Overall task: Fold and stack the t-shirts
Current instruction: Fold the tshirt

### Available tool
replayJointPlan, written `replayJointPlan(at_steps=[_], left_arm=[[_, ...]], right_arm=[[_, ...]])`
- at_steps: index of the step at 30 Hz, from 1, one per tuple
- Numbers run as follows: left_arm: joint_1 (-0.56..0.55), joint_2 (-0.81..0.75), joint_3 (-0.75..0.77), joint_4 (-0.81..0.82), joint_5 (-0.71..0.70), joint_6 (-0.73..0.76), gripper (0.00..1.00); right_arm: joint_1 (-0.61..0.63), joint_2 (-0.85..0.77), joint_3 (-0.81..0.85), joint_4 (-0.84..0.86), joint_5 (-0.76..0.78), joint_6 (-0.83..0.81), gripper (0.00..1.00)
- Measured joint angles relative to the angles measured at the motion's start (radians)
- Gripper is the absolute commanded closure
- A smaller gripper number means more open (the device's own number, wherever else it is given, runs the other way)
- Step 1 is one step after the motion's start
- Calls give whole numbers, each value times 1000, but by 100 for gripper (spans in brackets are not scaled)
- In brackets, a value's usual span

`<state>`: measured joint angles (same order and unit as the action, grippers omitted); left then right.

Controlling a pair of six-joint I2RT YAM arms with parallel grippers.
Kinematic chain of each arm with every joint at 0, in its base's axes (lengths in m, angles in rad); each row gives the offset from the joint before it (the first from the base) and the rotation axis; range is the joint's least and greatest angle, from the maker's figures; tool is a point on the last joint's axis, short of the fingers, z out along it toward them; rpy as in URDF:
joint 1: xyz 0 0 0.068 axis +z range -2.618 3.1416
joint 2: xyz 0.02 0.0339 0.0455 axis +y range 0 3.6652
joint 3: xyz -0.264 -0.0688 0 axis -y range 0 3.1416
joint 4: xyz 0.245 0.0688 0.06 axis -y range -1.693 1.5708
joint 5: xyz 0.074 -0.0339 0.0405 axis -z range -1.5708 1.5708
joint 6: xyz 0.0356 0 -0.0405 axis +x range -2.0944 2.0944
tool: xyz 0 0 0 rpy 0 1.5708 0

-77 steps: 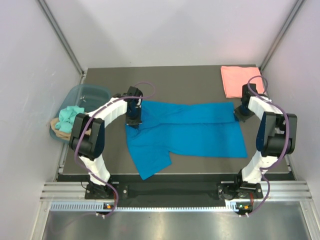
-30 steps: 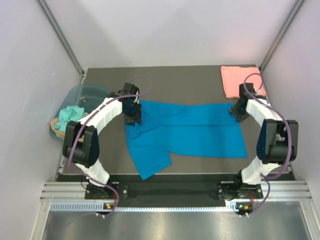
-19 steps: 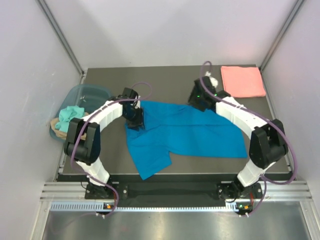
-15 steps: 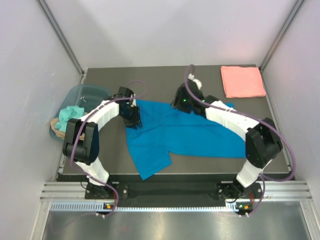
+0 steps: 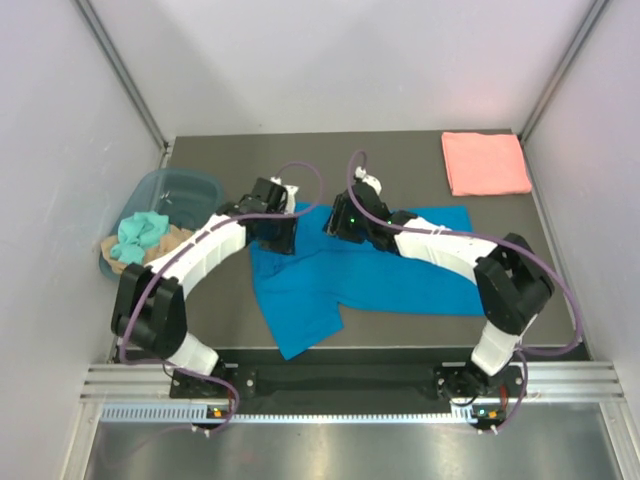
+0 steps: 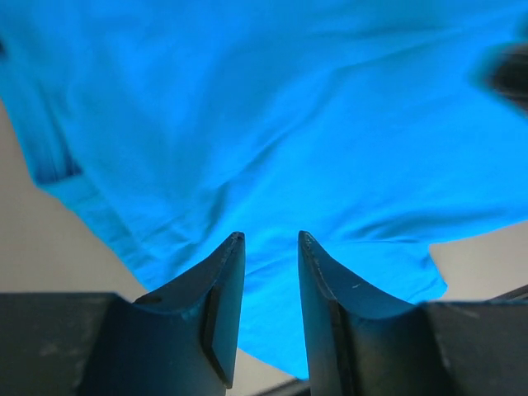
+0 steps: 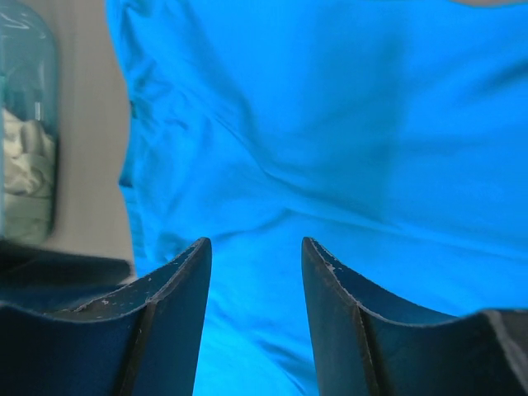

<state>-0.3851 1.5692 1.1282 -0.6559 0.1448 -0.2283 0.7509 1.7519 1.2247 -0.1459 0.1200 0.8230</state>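
Dark tabletop [image 5: 400, 160] between white walls carried both shirts. The pink t-shirt [image 5: 485, 163] lay folded square at the far right corner, seemingly finished. The blue t-shirt [image 5: 400, 270] sprawled mid-table, only partly folded by my reckoning (one flap jutted toward the near edge) and not yet stacked. The left gripper [image 6: 271, 239] and right gripper [image 7: 252, 243] hovered over its far-left part, jaws parted, nothing pinched. At the left edge, a translucent tub [image 5: 170, 187] held a crumpled teal cloth [image 5: 140, 232].

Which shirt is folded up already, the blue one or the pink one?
The pink t-shirt: a neat square in the far right corner. The blue t-shirt lies only partly folded.
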Motion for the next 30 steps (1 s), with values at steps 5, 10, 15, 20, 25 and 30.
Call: replayJointPlan(at_steps=[5, 10, 15, 20, 25, 30], left_arm=[[-131, -51, 3, 47, -103, 84, 66], [-156, 64, 3, 47, -200, 151, 64], [-175, 154, 5, 45, -274, 188, 57], [-179, 224, 43, 43, -326, 214, 58], [-180, 260, 74, 43, -369, 228, 60], [-180, 269, 98, 43, -389, 232, 62]], right_arm=[[-40, -105, -107, 0, 11, 10, 52], [-126, -228, -182, 0, 11, 16, 52], [-191, -331, -223, 0, 9, 15, 52], [-214, -385, -232, -5, 6, 6, 52], [-227, -417, -250, -5, 3, -8, 51], [-242, -422, -270, -17, 3, -12, 52]])
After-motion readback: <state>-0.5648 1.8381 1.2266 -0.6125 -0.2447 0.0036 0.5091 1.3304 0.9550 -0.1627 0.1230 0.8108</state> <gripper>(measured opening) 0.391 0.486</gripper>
